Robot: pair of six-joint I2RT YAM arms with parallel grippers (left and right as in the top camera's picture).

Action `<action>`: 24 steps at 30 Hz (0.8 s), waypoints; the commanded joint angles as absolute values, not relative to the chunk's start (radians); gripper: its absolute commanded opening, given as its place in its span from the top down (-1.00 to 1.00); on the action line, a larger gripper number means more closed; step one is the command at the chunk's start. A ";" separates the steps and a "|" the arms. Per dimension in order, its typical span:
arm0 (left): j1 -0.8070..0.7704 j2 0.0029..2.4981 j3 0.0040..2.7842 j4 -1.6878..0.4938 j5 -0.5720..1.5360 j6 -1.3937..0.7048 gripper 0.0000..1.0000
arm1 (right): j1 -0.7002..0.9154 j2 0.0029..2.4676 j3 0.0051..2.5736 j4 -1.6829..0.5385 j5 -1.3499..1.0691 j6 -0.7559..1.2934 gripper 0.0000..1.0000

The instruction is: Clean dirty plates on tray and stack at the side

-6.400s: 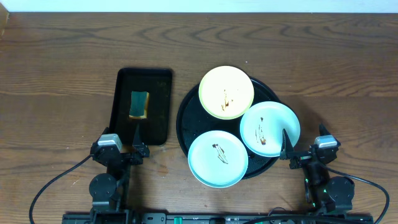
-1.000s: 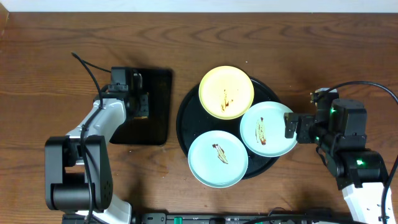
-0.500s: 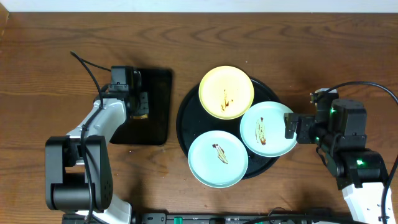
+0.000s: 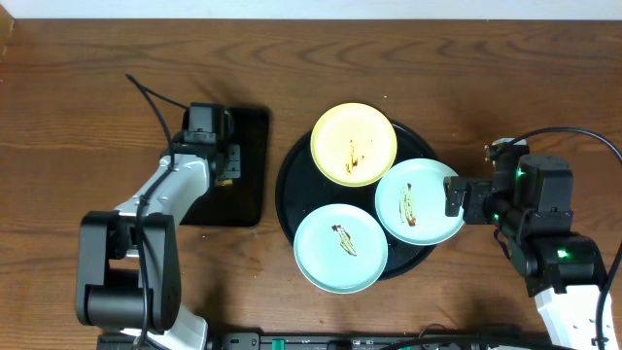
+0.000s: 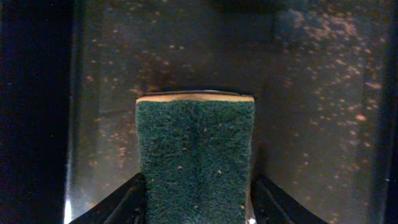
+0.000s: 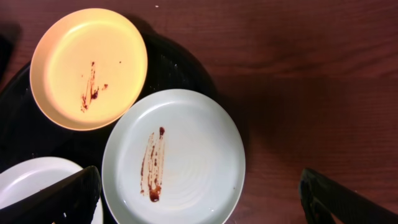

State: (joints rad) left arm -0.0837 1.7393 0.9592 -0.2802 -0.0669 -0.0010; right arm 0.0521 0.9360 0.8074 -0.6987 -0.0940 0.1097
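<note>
Three plates with brown smears lie on the round black tray [image 4: 290, 185]: a pale yellow one [image 4: 354, 144] at the back, a mint one [image 4: 420, 201] on the right and a mint one [image 4: 340, 248] at the front. My right gripper [image 4: 453, 198] is open beside the right plate's outer rim. In the right wrist view its jaws [image 6: 199, 176] spread wide over that plate [image 6: 186, 143], with the yellow plate [image 6: 89, 67] behind. My left gripper [image 4: 219, 163] is over the small rectangular tray. In the left wrist view its fingers [image 5: 198, 193] press both sides of a green sponge [image 5: 196, 143].
The small rectangular black tray [image 4: 248, 136] lies left of the round tray; its speckled glossy floor [image 5: 311, 93] fills the left wrist view. Brown wooden table [image 4: 544, 97] surrounds both trays. The arms' bases and cables are at the front edge.
The left gripper has shifted slightly right and back over the rectangular tray, with the sponge between its fingers. The right arm and all three plates have not moved in the last second.
</note>
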 commanded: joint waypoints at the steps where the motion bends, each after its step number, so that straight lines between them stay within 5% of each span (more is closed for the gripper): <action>1: -0.098 1.732 0.975 -0.286 -0.110 -0.014 -0.07 | 0.057 0.934 0.827 -0.701 -0.098 0.100 -0.99; 8: -0.098 1.736 0.952 -0.289 -0.110 -0.024 -0.05 | 0.057 0.934 0.827 -0.701 -0.098 0.100 -0.99; 16: -0.098 1.760 0.950 -0.292 -0.101 -0.040 0.30 | 0.057 0.934 0.827 -0.701 -0.098 0.100 -0.98; 24: -0.098 1.832 0.948 -0.300 -0.087 -0.053 0.28 | 0.058 0.934 0.827 -0.701 -0.098 0.100 -0.99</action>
